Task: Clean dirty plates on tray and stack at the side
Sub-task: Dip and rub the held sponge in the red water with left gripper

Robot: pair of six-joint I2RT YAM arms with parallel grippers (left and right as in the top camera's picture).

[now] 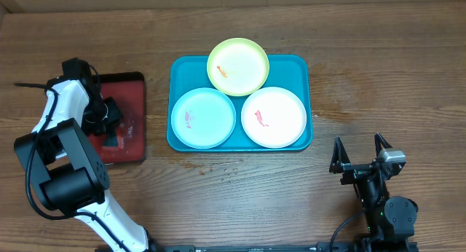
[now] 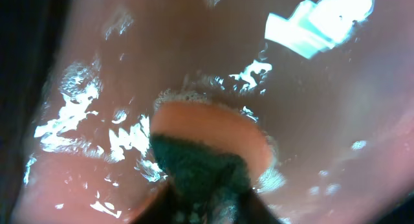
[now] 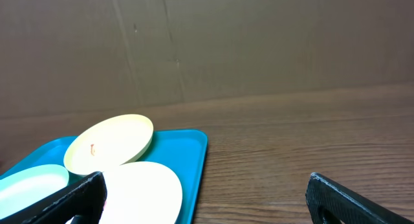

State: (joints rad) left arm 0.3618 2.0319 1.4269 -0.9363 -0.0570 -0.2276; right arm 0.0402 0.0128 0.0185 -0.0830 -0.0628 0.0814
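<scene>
Three plates lie on the teal tray (image 1: 298, 66): a yellow-green plate (image 1: 238, 65) at the back, a light blue plate (image 1: 203, 118) front left and a white plate (image 1: 273, 117) front right. Each carries a small red or orange smear. My left gripper (image 1: 111, 128) is down over the dark red tray (image 1: 131, 92), left of the teal tray. In the left wrist view it (image 2: 207, 208) is shut on a sponge (image 2: 207, 153) with a green scouring side, pressed to the wet red surface (image 2: 323, 120). My right gripper (image 1: 359, 151) stands open over bare table, with nothing between its fingers (image 3: 349, 201).
The right wrist view shows the teal tray's (image 3: 184, 146) far right corner ahead and to the left, with the white plate (image 3: 142, 191) closest. Bare wooden table (image 1: 378, 77) lies right of the tray. A cardboard wall (image 3: 259, 43) closes the far side.
</scene>
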